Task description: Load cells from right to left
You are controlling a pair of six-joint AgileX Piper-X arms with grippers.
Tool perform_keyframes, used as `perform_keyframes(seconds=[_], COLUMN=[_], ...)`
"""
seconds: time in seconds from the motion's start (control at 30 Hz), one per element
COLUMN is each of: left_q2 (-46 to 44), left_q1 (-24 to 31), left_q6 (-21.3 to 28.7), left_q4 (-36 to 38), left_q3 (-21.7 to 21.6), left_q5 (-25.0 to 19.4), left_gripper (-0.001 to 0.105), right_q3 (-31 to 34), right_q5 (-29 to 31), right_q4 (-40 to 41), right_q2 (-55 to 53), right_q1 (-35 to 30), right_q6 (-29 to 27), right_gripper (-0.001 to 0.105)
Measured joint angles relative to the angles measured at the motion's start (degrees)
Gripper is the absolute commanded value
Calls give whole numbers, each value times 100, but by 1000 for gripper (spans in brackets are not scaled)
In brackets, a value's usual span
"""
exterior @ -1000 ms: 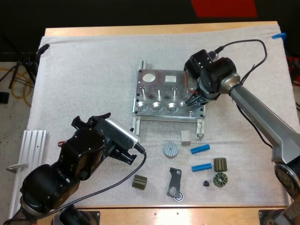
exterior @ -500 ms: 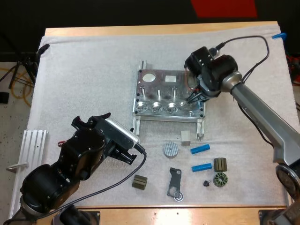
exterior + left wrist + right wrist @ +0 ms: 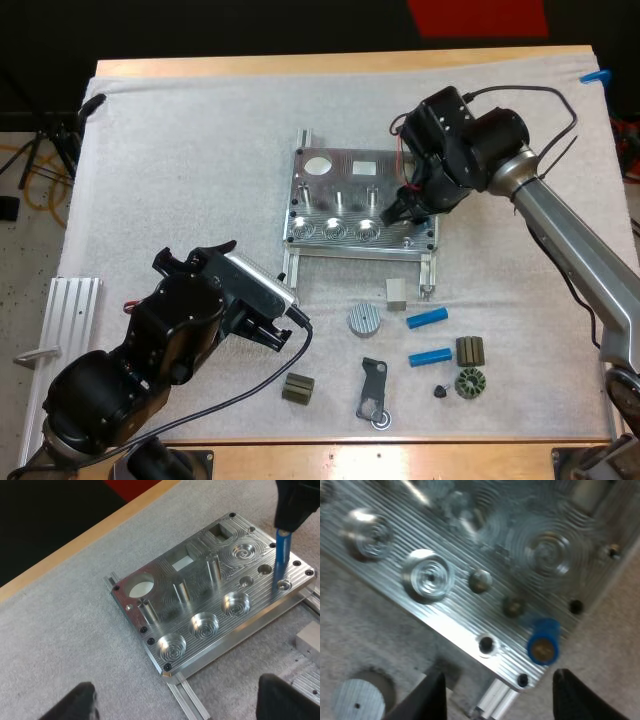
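While the right claw (image 3: 403, 213) hangs over the right near corner of the metal fixture (image 3: 330, 175), its fingers (image 3: 427, 700) stand wide apart & squeeze nothing. One blue cell (image 3: 543, 642) stands up in a hole at that corner, just under the R claw. In the L wrist view the cell's top is right at the claw's tip, & I can't tell if they touch. The left claw (image 3: 177, 687) sits over the white mat (image 3: 180, 150), near the fixture's left near corner but apart from it. Its fingers are apart too, w/ nothing btwn them. A second blue cell (image 3: 427, 318) lies flat on the mat in front of the fixture, and a third blue cell (image 3: 430, 356) lies just nearer. Beside them are a small metal block (image 3: 396, 292), a round grey disc (image 3: 364, 320), a dark bracket (image 3: 373, 390) & two dark ribbed parts (image 3: 470, 350). The wooden worktop (image 3: 350, 62) shows past the mat's far edge.
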Motion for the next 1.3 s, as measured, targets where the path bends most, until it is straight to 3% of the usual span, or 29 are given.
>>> perform_keyframes(seconds=[0.27,0.53,0.87,1.3], left_q2=[0,0,0,0], left_q1=[0,0,0,0], left_q6=[0,0,0,0], left_q4=[0,0,0,0], left_q3=[0,0,0,0], left_q5=[0,0,0,0], left_gripper=[65,65,65,65], right_q3=[240,884,1263,1279], right_q5=[-927,-1080,-558,-117], right_q4=[-181,-678,-1533,-1603], right_q2=[0,0,0,47], right_q1=[0,0,0,0], right_q6=[45,58,58,58], right_gripper=[47,47,47,47])
